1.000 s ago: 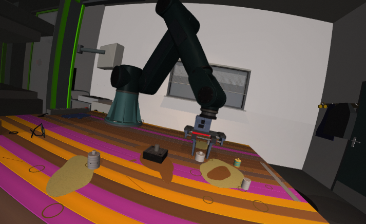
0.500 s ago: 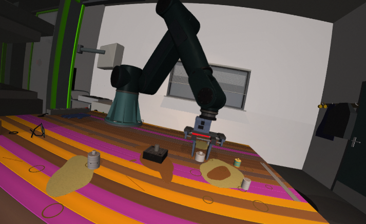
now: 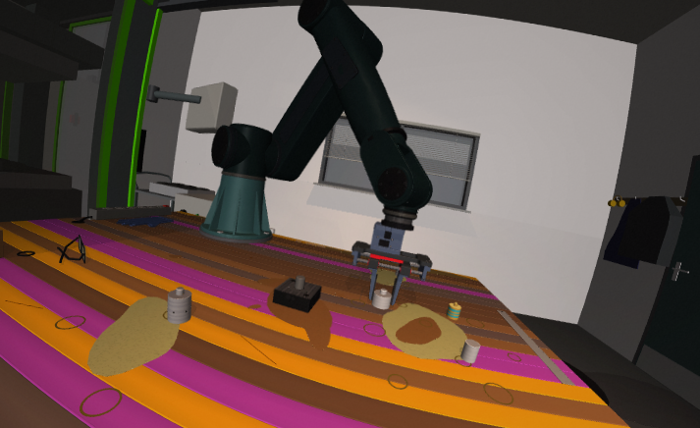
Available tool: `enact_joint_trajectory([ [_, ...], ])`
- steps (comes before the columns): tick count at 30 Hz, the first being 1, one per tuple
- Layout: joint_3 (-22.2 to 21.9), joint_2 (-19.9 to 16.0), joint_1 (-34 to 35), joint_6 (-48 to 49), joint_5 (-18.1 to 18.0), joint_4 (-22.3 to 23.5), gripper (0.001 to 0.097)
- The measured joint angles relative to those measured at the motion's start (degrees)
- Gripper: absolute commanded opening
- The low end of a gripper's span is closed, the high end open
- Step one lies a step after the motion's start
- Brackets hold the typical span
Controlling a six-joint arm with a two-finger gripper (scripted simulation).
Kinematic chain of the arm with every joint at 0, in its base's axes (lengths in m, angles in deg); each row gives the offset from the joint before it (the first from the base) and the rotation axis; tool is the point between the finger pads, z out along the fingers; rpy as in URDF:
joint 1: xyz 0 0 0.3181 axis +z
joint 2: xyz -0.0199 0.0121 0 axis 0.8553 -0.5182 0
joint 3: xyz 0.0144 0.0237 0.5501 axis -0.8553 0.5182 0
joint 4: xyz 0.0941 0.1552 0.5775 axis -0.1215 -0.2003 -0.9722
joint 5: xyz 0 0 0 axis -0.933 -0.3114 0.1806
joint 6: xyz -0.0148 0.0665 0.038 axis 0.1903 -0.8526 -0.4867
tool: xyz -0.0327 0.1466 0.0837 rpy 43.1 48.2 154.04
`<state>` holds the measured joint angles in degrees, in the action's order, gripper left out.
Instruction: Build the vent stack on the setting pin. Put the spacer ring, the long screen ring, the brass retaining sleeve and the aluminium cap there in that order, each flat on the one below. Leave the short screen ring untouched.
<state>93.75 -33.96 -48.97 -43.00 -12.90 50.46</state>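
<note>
A small pale ring-shaped part (image 3: 380, 298) stands on the striped table, between the fingers of my gripper (image 3: 383, 299). To its left is the black base with the upright setting pin (image 3: 297, 293), bare on top. Far left a taller grey ribbed ring (image 3: 179, 306) stands on a tan patch. To the right are a small brass-and-teal sleeve (image 3: 453, 311) and a pale grey cylinder (image 3: 470, 350), each standing apart. The gripper is closing around the pale ring, and I cannot tell whether it grips it.
Behind the work stand the arm's teal base (image 3: 237, 210) and a white wall with a window. The table's right edge runs close past the grey cylinder. A black wire shape (image 3: 73, 250) lies far left. Tan and brown patches mark the tabletop.
</note>
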Motion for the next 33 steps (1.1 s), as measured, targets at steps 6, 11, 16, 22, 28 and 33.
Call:
enact_joint_trajectory([
  [6,0.00,0.00,0.00,0.00,0.00,0.00,0.0273],
  [11,0.00,0.00,0.00,0.00,0.00,0.00,0.0173],
  [16,0.00,0.00,0.00,0.00,0.00,0.00,0.0073],
  [22,0.01,0.00,0.00,0.00,0.01,0.00,0.0033],
  [28,0.04,0.19,0.00,0.00,0.19,0.00,0.0033],
  [33,0.08,0.63,0.00,0.00,0.58,0.00,0.0033],
])
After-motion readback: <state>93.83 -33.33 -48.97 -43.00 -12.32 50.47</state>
